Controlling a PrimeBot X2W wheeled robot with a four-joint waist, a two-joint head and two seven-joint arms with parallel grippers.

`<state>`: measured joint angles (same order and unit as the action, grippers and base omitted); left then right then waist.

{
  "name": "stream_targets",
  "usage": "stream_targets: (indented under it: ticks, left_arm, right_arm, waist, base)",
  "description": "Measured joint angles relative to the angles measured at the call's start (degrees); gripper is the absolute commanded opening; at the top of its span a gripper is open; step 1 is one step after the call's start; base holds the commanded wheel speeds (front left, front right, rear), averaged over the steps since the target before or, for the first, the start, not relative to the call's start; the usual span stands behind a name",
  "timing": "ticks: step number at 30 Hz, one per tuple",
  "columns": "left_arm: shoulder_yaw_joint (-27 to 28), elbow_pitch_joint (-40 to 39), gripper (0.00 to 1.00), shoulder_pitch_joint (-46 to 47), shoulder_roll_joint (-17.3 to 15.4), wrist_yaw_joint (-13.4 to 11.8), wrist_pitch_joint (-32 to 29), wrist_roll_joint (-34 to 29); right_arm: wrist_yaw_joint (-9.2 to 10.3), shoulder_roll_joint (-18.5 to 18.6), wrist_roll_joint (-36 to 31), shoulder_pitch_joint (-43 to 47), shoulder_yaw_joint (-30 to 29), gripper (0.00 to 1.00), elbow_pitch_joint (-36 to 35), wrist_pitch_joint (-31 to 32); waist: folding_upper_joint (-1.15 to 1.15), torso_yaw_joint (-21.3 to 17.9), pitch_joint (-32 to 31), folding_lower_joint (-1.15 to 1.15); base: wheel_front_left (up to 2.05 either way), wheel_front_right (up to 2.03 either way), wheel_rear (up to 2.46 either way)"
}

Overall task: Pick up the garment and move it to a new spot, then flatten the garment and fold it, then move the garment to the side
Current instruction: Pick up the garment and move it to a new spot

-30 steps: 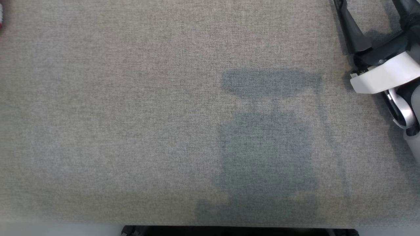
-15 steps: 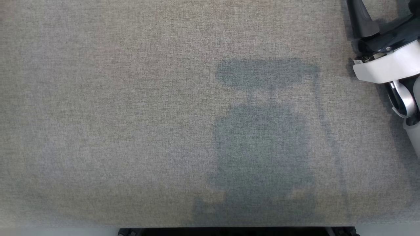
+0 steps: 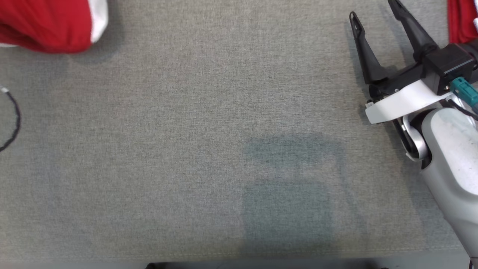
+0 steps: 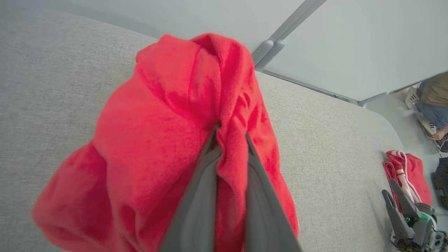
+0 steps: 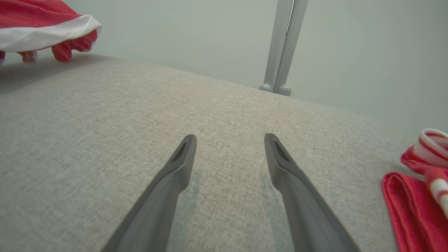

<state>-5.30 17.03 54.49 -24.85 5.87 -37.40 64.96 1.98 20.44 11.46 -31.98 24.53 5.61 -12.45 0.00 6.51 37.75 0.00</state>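
A red garment (image 3: pixel 44 26) with a white hem enters the head view at the top left corner, above the grey cloth-covered table (image 3: pixel 186 130). In the left wrist view the garment (image 4: pixel 168 122) hangs bunched around my left gripper (image 4: pixel 229 134), which is shut on a fold of it. The right wrist view catches the garment (image 5: pixel 35 21) lifted off the table at the upper left. My right gripper (image 3: pixel 372 11) is open and empty over the table's right side, fingers (image 5: pixel 182 157) spread just above the fabric.
A second red garment with red-and-white striped trim (image 3: pixel 461 20) lies at the table's right edge, close beside the right gripper. A thin black cable (image 3: pixel 15 116) curves at the left edge. A person (image 4: pixel 432 101) sits on the floor beyond the table.
The head camera has shifted, bringing the held red garment, the cable and the second garment into view. The right gripper's whole fingers now show, still open.
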Motion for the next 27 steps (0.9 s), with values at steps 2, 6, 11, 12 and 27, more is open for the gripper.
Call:
stream_targets:
  ticks: [2,6,11,12,27]
  left_arm:
    - [-1.91,-1.89,0.0,-0.01,0.85,0.19,-1.6,0.64]
    - [-6.71,-7.13,0.0,-0.46,2.85,0.75,-5.77,2.54]
    - [-10.14,-13.22,0.0,-3.4,5.93,0.76,-9.62,6.82]
    - [-10.55,-14.25,0.0,-4.25,6.17,0.76,-10.14,7.43]
    - [-31.03,-36.24,0.0,-18.75,4.98,1.26,-12.15,-0.93]
  right_arm:
    - [0.13,-0.48,0.52,0.89,0.03,1.0,1.27,-0.22]
    - [0.23,-1.96,1.79,2.2,0.14,1.0,3.14,-0.91]
    - [0.42,-4.39,2.75,4.44,0.88,1.0,4.88,-1.22]
    - [0.44,-4.66,2.82,5.03,1.02,1.0,5.2,-1.22]
    - [1.6,-5.82,5.22,12.65,-0.33,1.0,6.77,-1.78]
  waist:
    - [0.0,-0.42,-1.48,0.0]
    - [0.0,-1.56,-4.41,0.0]
    - [0.0,-3.71,-7.84,0.0]
    - [0.0,-4.27,-8.42,0.0]
    - [0.0,-13.8,-13.97,0.0]
  base:
    - [0.0,0.0,0.0]
    - [0.0,0.0,0.0]
    - [0.0,0.0,0.0]
    - [0.0,0.0,0.0]
    - [0.0,0.0,0.0]
